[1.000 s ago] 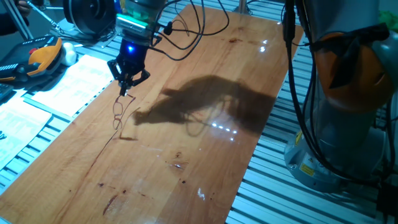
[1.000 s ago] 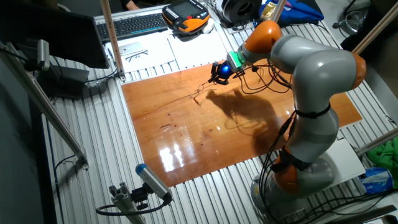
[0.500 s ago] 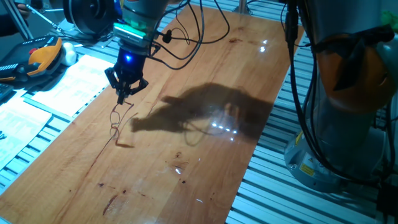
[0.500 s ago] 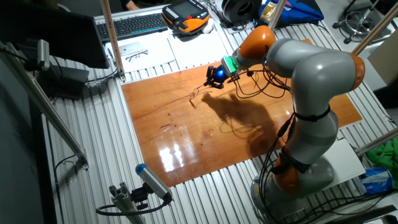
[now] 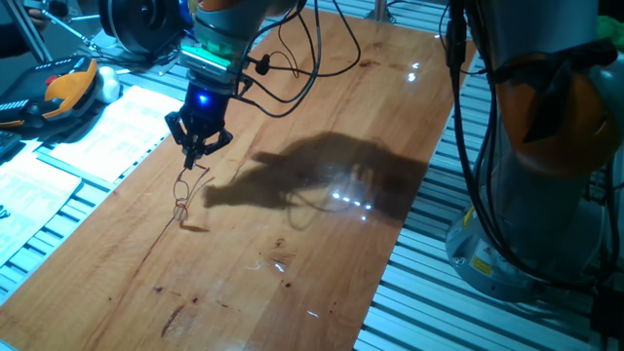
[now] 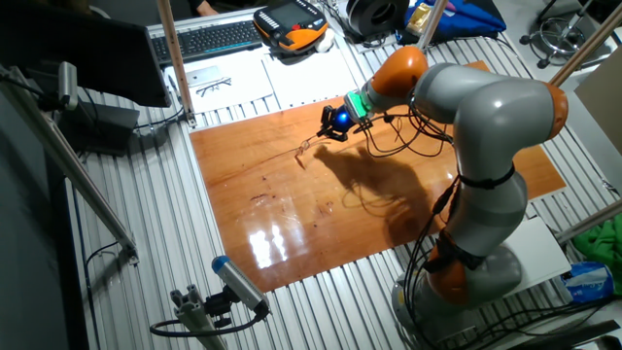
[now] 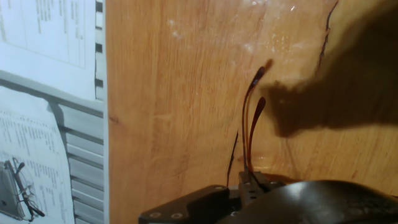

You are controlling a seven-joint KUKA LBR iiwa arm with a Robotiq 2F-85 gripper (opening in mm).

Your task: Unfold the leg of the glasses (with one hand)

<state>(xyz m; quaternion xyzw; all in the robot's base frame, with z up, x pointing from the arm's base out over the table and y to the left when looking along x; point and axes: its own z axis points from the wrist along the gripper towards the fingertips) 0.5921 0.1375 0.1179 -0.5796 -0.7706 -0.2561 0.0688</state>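
Observation:
The glasses (image 5: 184, 192) are thin reddish-brown wire spectacles near the left edge of the wooden table (image 5: 322, 244). In the other fixed view the glasses (image 6: 305, 149) lie just left of the hand. The hand, a black gripper (image 5: 196, 156) with a blue light, stands directly over their upper end. It also shows in the other fixed view (image 6: 325, 132). In the hand view the gripper (image 7: 249, 181) is shut on the glasses, and two slim legs (image 7: 251, 124) run side by side away from the fingertips over the wood.
Printed papers (image 5: 102, 132) lie off the table's left edge, also in the hand view (image 7: 37, 37). An orange-black handset (image 5: 60, 90) lies behind them. A keyboard (image 6: 209, 39) is at the back. The arm's big base (image 5: 546, 166) and cables stand at the right.
The gripper has moved a little toward the table's front, and the glasses have shifted with it. Over the last half second it barely moved.

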